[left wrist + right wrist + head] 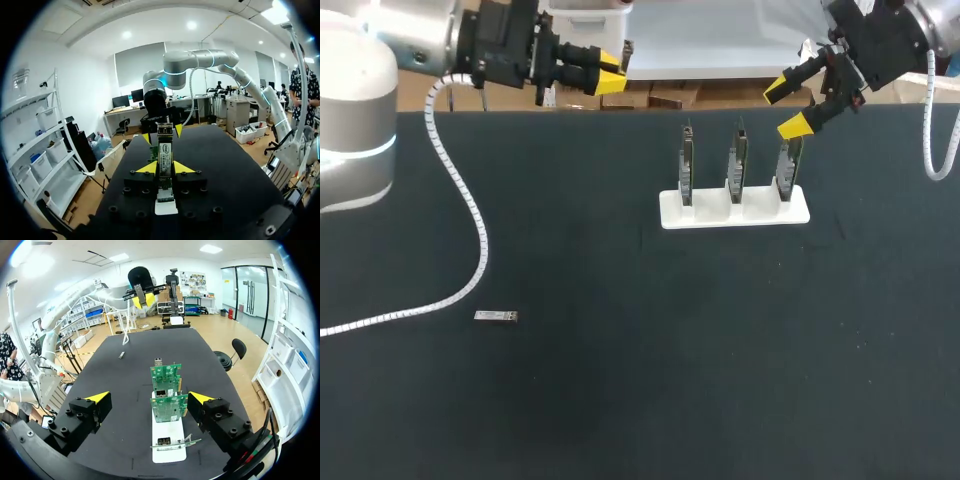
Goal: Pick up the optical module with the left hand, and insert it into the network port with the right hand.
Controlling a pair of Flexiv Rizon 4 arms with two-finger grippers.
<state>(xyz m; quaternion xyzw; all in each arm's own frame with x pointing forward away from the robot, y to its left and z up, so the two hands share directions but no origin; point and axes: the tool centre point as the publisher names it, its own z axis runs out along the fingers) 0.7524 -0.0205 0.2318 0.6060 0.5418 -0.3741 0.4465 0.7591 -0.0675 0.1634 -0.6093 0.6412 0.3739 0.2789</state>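
Left tool (165, 169): yellow tips a narrow gap apart, gripping a small silver module.
Counter (225, 165): black, stretching out ahead of the tool.
White stand (165, 207): on the counter ahead, seen end-on through the gap between the fingers.
Green cards (165, 150): upright in the stand, lined up one behind another.
Right tool (162, 134): beyond the cards, its yellow tips spread to either side of their upper ends.
Right arm (200, 60): silver, arching over the counter's far end.
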